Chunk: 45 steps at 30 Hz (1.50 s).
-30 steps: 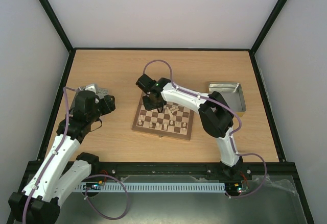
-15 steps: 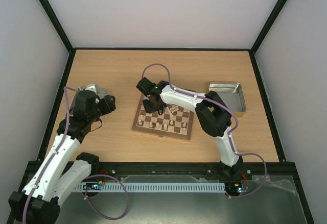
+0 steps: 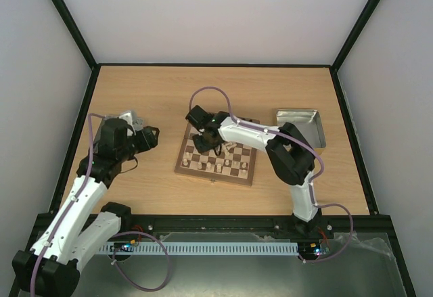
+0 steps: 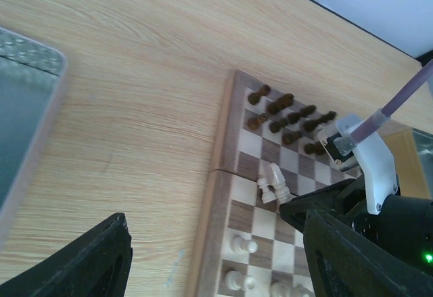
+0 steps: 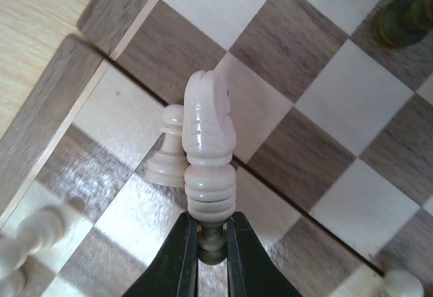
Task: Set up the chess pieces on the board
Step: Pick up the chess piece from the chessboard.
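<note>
The right claw (image 5: 213, 243) pinches nearly shut at the base of the cream knight (image 5: 210, 148) (firm hold? can't tell), near the board's (image 5: 47, 114) left edge. Lift straight, missing the pawn (image 5: 169, 151).

Bright, even light from overhead, soft faint shadows, white sheen on the cream knight (image 5: 210, 141) just above the right claw (image 5: 212, 228), pale pieces (image 5: 30, 239) left of it blurred
</note>
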{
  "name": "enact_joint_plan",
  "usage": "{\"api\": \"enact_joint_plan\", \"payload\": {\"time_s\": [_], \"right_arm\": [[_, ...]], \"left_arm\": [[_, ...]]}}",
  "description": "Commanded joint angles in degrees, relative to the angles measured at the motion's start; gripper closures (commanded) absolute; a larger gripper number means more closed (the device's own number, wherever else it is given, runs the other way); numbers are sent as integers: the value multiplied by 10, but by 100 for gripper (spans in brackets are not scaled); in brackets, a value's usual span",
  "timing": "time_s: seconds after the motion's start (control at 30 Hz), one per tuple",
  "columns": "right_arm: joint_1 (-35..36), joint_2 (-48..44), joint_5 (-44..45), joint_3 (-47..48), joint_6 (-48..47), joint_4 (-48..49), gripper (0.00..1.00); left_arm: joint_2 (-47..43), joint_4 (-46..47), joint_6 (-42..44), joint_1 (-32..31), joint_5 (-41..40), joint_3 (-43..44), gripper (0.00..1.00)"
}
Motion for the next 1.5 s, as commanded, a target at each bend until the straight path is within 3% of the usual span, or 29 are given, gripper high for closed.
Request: {"api": "enact_joint_plan", "payload": {"time_s": [0.0,0.47,0.8,0.9,1.13,1.47], "right_arm": [[-3,-68,-3,-33,-30,34,95],[-2,-205,-99,-143,-81,131,94],[-3,-248,-203,-175,-121,163,94],[-2,-255,-222,-179,-131,164,93],[-3,-261,-224,-188,-136,169,93],[-2,-264,-213,-194,-132,171,93]], "left_arm": [[15,36,-6,4,91,-8,29],[135,238,-139,2,348,-66,28],[245,317,-164,-19,433,-34,31],[261,331,-178,-23,453,-34,38],[264,358,-204,-24,458,-42,64],[248,357,-203,-23,438,-58,77]]}}
